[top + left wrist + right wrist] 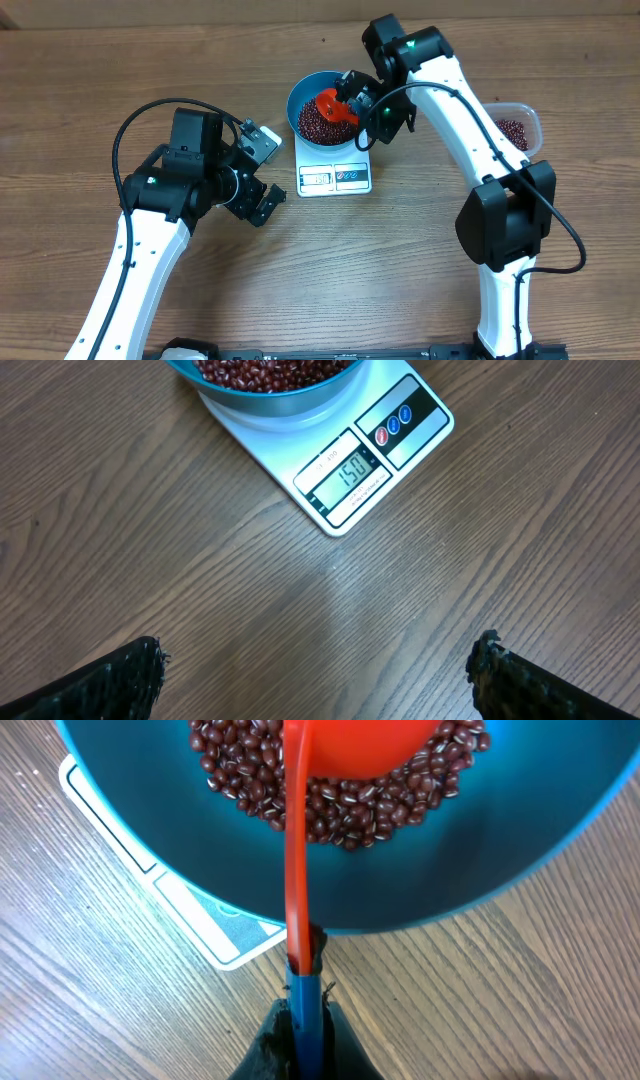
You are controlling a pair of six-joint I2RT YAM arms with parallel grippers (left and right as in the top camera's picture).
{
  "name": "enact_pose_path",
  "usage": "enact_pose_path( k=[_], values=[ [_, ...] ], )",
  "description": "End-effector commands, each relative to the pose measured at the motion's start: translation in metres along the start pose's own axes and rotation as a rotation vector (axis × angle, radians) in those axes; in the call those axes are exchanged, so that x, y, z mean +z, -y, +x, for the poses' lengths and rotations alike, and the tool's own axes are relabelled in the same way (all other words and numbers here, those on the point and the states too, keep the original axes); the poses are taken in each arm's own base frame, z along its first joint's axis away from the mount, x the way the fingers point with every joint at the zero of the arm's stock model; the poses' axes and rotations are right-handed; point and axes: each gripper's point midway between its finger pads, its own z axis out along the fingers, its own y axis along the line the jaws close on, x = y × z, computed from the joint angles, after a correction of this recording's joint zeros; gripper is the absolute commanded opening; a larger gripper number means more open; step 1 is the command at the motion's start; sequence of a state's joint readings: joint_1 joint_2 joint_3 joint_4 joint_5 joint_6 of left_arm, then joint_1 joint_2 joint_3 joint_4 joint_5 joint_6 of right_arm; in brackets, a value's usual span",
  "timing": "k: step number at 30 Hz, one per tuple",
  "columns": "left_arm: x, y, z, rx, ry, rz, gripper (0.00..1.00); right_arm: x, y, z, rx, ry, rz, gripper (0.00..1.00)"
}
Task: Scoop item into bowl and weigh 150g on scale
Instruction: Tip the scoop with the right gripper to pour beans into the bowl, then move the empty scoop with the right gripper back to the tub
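The right claw [303, 1025] is pinched shut on the thin handle of an orange-red scoop [350, 745]. The handle runs straight out from its fingertips, and the scoop's cup hangs just ahead of the claw, over the inside of the round blue bowl [500, 850]. Below the cup, small dark red-brown beans [340, 805] lie heaped in the bottom of the bowl. The bowl sits on the flat white scale [400, 455], whose corner shows under the bowl's near rim, to the left of the right claw. The left claw [320, 670] is spread wide and holds nothing, with its black fingertips [130, 675] above bare wooden table [150, 540]. Straight ahead of the left claw and a little to its right, well apart from it, the scale's display reads 150, with round buttons beside it. Out beyond the right arm stands a clear plastic tub [531, 113] with more beans in it.
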State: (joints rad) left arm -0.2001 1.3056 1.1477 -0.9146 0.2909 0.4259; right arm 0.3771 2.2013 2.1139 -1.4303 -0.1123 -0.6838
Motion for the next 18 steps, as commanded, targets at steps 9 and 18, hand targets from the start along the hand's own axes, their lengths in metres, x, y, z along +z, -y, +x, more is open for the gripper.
enact_pose_path(
  k=[9, 18],
  values=[
    [-0.001, -0.003, 0.001, 0.002, -0.004, -0.009, 1.00, -0.077, -0.008, -0.018, 0.025, 0.274, -0.067, 0.04],
    [-0.001, -0.003, 0.001, 0.002, -0.003, -0.009, 1.00, -0.120, -0.006, -0.007, 0.101, 0.446, -0.195, 0.04]
  ],
)
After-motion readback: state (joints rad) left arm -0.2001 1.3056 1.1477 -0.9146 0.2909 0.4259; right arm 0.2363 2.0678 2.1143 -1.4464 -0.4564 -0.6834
